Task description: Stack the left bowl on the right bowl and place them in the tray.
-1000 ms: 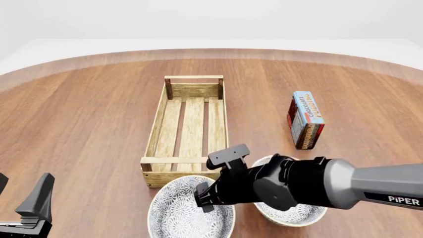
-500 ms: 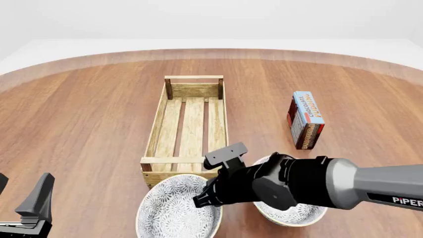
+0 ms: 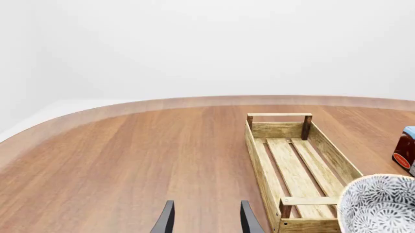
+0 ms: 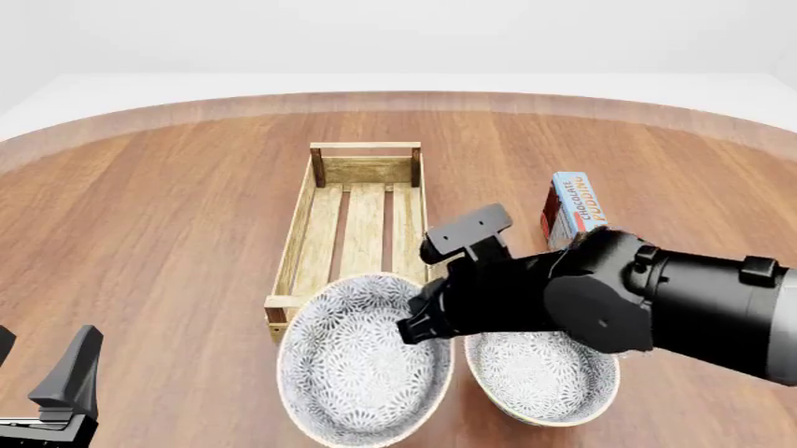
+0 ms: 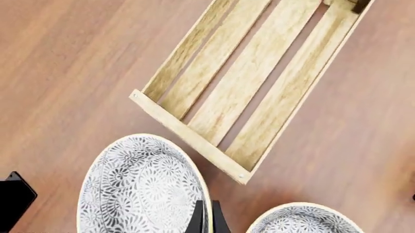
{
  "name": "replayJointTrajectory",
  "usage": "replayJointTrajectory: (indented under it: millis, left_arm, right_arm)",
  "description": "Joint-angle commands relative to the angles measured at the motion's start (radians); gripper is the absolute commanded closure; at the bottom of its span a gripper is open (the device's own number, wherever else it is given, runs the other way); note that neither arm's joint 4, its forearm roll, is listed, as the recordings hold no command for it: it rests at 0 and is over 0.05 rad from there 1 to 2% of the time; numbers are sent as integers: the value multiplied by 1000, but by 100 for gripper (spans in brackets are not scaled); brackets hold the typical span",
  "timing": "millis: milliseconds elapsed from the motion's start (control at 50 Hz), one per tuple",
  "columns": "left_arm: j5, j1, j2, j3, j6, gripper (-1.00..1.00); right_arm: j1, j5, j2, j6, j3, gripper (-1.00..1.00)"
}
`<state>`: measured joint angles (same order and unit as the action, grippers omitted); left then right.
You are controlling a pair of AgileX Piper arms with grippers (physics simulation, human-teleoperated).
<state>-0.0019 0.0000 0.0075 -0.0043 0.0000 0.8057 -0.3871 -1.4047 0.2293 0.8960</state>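
Note:
The left bowl, grey-white patterned with a tan rim, hangs lifted above the table, overlapping the tray's near end in the front view. My right gripper is shut on its right rim; in the right wrist view the fingertips pinch that rim. The right bowl rests on the table just to its right and also shows in the right wrist view. The light-wood tray lies behind both bowls, with nothing in it. My left gripper is open and holds nothing at the near left, its fingers apart.
A blue-and-red chocolate pudding carton stands right of the tray, partly behind my right arm. The left wrist view shows the tray, the lifted bowl and the carton's edge. The brown table ends in a curved far edge.
My right gripper has risen with the left bowl in its grip; the bowl has left the table and looks larger and higher. The left arm has not moved.

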Motion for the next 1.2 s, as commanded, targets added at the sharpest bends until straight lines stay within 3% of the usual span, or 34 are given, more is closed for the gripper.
replayJointTrajectory:
  millis: [20, 700, 1200]
  left_arm:
    - [0, 0, 0, 0, 0, -100]
    - [0, 0, 0, 0, 0, -100]
    - [0, 0, 0, 0, 0, -100]
  right_arm:
    - [-66, -74, 186, -42, -11, 100]
    - [-329, -150, 576, -23, -157, 100]
    - [-416, -101, 666, 43, -284, 100]
